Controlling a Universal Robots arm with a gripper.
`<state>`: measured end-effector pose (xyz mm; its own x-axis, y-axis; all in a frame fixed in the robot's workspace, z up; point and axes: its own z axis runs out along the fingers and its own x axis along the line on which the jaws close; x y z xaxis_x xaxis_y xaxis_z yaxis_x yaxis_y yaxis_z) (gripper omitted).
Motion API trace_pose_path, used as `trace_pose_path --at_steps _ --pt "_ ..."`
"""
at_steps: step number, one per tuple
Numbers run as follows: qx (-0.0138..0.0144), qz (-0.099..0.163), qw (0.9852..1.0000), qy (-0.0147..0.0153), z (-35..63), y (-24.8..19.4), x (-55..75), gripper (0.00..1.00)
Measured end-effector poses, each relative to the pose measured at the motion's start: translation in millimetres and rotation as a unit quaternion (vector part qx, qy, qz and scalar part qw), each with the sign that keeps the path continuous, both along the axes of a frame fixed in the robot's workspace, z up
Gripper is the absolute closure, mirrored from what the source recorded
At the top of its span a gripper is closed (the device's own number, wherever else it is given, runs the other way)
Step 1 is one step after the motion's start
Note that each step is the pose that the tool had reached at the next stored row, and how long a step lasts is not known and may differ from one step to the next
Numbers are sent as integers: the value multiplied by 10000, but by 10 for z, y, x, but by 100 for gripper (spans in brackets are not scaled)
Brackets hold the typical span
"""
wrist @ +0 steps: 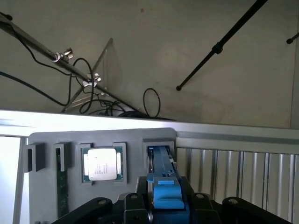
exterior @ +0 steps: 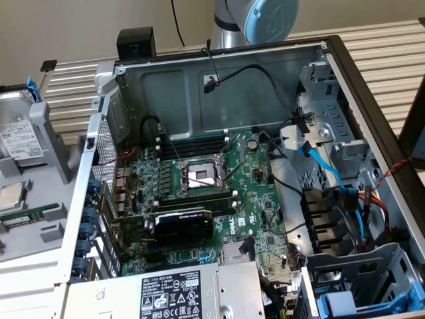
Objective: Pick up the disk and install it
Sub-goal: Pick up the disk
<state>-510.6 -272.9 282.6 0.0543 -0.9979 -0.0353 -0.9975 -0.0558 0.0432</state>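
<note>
— What's the disk [wrist: 163, 189] like?
— Blue plastic frame, smooth with a slight sheen. My gripper [wrist: 163, 205] is matt black.
— And the case [exterior: 199, 86]?
— Bare sheet metal, dull grey. Beside the case, the tray [wrist: 133, 140] is matt grey plastic; its chip [wrist: 103, 164] has a bright, smooth metal lid.

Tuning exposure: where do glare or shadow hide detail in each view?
Wrist view: a white band bordering the grey parts tray is blown out; the square silver processor chip glares. Exterior view: the open grey computer case is evenly lit, dimmer among its black cables.
</note>
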Motion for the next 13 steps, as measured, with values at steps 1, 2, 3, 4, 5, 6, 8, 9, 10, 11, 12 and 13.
trace_pose_path --at_steps 1,2,3,4,5,6,8,9,10,11,12,13 --pt "-2 0 10000 1 1 0 0 62" --pt "-4 0 10000 1 2 0 -1 62" --pt "-7 0 10000 2 5 1 -1 62" --pt "-10 0 10000 3 10 1 -2 62" --pt "-13 0 10000 1 11 1 -2 62" --pt "-16 0 10000 1 13 2 -3 62" --pt "-26 -1 10000 -3 20 8 -10 63" --pt "-32 0 10000 -5 27 10 -12 63" --pt "-37 0 10000 -9 33 13 -14 63" --pt "-41 0 10000 -14 37 15 -17 63" --pt "-45 0 10000 -19 39 17 -19 63" --pt "-51 0 10000 -22 41 20 -22 63"
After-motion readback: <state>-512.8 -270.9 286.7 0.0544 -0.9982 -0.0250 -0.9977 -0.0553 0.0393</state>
